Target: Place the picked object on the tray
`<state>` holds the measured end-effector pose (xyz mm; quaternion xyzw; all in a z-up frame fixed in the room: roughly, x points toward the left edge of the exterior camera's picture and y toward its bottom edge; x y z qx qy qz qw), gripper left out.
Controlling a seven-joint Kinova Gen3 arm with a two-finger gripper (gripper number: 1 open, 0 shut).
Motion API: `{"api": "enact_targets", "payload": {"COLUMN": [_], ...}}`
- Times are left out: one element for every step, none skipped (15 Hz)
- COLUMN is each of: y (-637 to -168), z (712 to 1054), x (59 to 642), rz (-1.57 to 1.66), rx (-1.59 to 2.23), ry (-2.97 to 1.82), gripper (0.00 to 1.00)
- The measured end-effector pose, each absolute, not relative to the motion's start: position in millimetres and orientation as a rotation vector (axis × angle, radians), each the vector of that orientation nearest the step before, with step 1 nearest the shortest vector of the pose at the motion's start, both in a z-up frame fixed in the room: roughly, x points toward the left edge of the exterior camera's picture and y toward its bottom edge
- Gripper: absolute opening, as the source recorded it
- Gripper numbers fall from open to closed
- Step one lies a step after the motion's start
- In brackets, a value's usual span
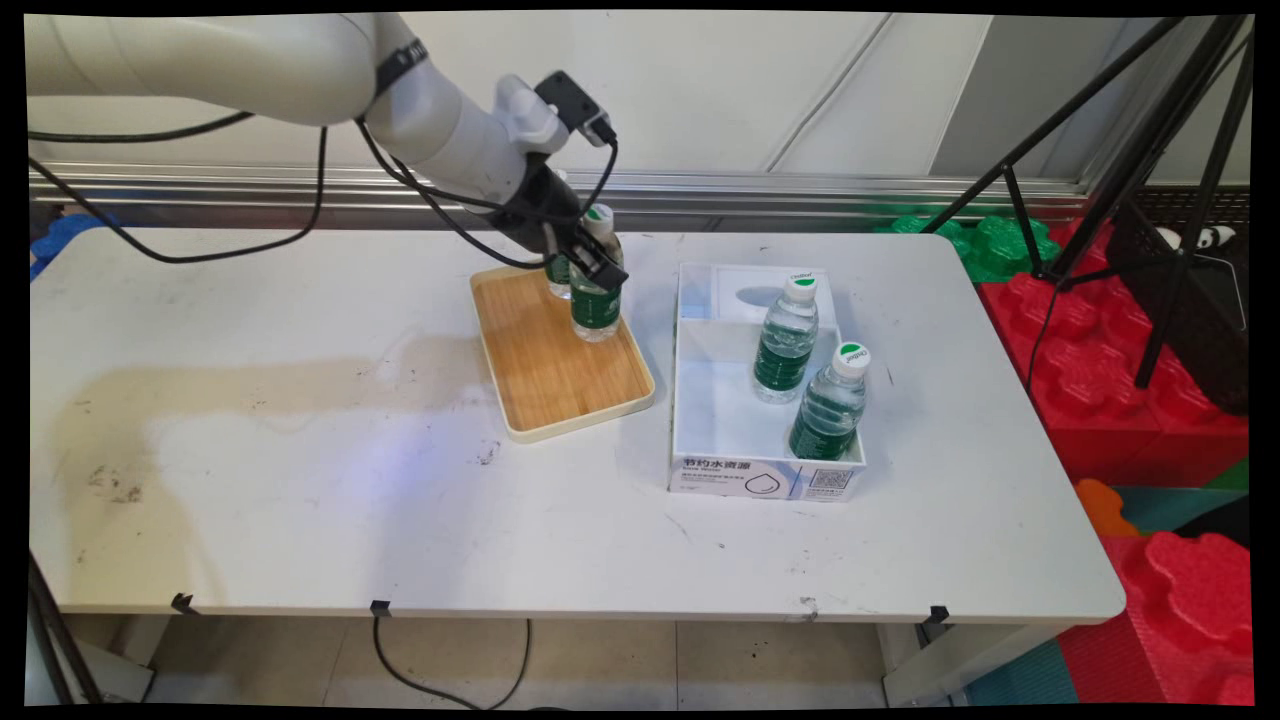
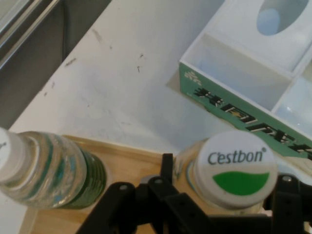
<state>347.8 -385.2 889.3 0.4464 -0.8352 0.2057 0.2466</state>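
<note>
Where the end effector [image 2: 222, 195] grips, the bottle [image 2: 236, 170] reads "Cestbon".

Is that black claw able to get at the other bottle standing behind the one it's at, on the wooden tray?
Probably not directly. The gripper straddles the front bottle, with one finger between it and the rear bottle on the wooden tray. From above, its cap looks uncovered.

The end effector [image 1: 590, 262] hides most of the rear bottle [image 1: 558, 275] from you in the main view. In the hand view, the picture's left edge cuts off that bottle's cap [image 2: 9, 155], and the white box [image 2: 253, 68] runs off right.
</note>
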Motion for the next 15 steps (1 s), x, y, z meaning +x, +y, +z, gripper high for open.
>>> {"api": "enact_targets", "payload": {"y": [-389,-394,-398,-400,-402,-404,-406,-407,-408,-409,-410,-410,-411,-410,-410], "z": [884,879,874,870,868,865,861,859,857,856,854,853,853,852,852], "x": [348,347,348,348,348,348,349,349,350,350,351,351,352,354,355], "rz": [0.556,0.551,0.547,0.543,0.54,0.535,0.531,0.527,0.525,0.523,0.522,0.522,0.522,0.523,0.523], "rx": [1.218,1.218,1.221,1.224,1.226,1.23,1.236,1.242,1.246,1.25,1.255,1.257,1.262,1.265,1.268], "ry": [-2.278,-2.275,-2.272,-2.269,-2.267,-2.264,-2.26,-2.257,-2.254,-2.252,-2.249,-2.247,-2.244,-2.243,-2.241], "gripper": [0.0,0.0,0.0,0.0,0.0,0.0,0.0,0.0,0.0,0.0,0.0,1.0,1.0,1.0,1.0]}}
